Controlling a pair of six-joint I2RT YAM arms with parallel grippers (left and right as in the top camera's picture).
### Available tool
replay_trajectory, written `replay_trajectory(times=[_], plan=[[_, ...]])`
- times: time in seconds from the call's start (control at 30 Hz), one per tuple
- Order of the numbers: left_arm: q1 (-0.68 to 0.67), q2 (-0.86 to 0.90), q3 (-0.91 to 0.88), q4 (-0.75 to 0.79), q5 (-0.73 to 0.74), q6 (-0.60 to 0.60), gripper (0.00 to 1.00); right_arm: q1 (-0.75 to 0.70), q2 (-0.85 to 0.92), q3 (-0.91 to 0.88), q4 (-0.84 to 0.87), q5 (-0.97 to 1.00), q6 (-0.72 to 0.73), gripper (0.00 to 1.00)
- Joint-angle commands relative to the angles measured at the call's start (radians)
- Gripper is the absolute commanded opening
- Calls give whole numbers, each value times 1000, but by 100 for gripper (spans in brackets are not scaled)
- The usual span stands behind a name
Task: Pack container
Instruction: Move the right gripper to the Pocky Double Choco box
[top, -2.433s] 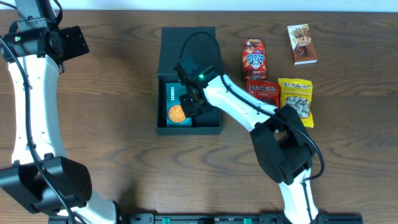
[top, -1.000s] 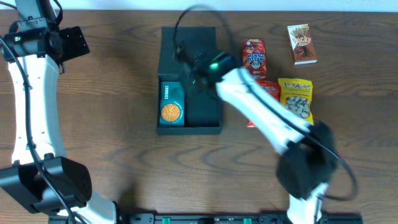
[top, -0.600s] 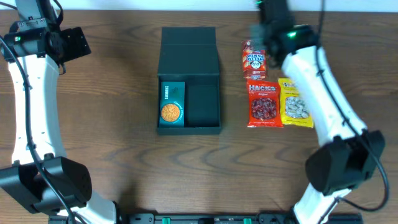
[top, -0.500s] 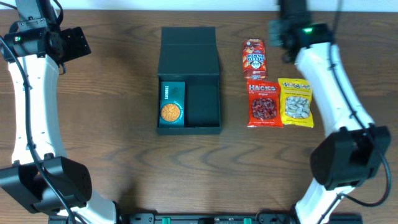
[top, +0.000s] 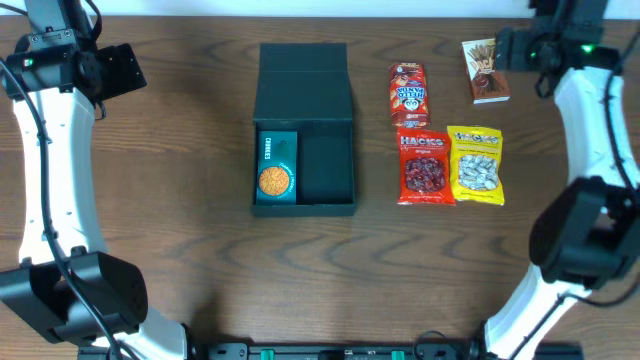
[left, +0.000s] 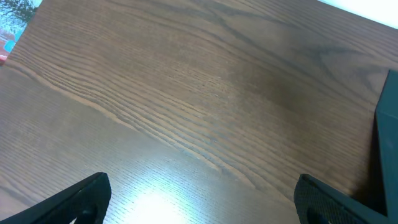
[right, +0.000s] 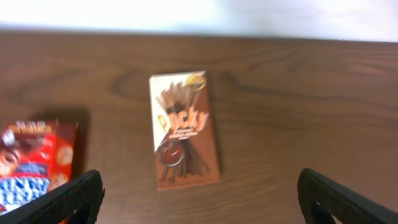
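The container (top: 330, 170), a dark shallow box, lies at the table's middle with its flap lid (top: 303, 75) folded back. A teal snack box (top: 277, 168) with an orange circle lies in its left half; the right half is bare. My right gripper (top: 517, 52) hangs open at the back right, just beside a brown Pocky box (top: 486, 71). In the right wrist view the Pocky box (right: 185, 129) lies flat ahead of the open gripper (right: 208, 205), with nothing between the fingers. My left gripper (top: 125, 70) is open over bare wood at the back left, its empty gap (left: 202, 205) far from the container's edge (left: 388, 143).
A red Hello Panda box (top: 407, 95) lies right of the container, with a red bag (top: 424, 167) and a yellow bag (top: 477, 165) side by side below it. The red box's corner (right: 34, 162) shows at the left of the right wrist view.
My right arm left the teal snack box in the container, swung away to the back right over the Pocky box, and its gripper opened. The left arm has not moved.
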Motion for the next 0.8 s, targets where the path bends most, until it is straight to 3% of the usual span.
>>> replay_trajectory(times=[0.0,0.77], plan=[[2,9,3,-3,5,-12,95,27,52,2,0,-50,-132,99],[2,9,3,-4,26,-38,95,27,258,2,84,18,-141,99]])
